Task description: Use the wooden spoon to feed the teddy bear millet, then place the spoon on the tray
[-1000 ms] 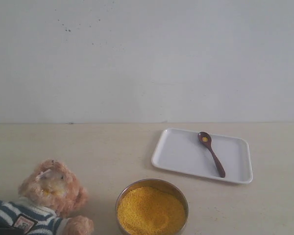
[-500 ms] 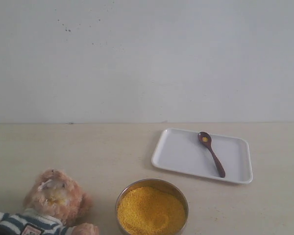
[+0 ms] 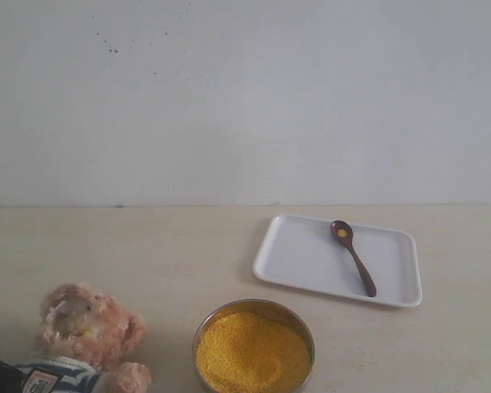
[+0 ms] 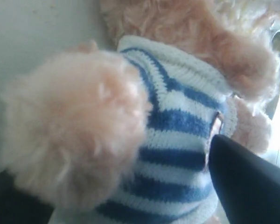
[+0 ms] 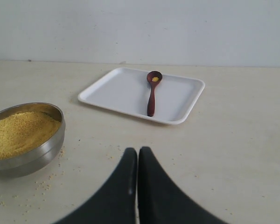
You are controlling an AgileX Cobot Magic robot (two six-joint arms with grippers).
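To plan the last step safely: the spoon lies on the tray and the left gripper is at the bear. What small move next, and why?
Probably draw the left gripper back, away from the teddy bear. The wooden spoon already lies on the tray, the right gripper is shut and empty, so only clearing the bear seems left.

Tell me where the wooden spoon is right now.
In the exterior view the wooden spoon lies flat in the tray, right of centre, just beyond and right of the millet.
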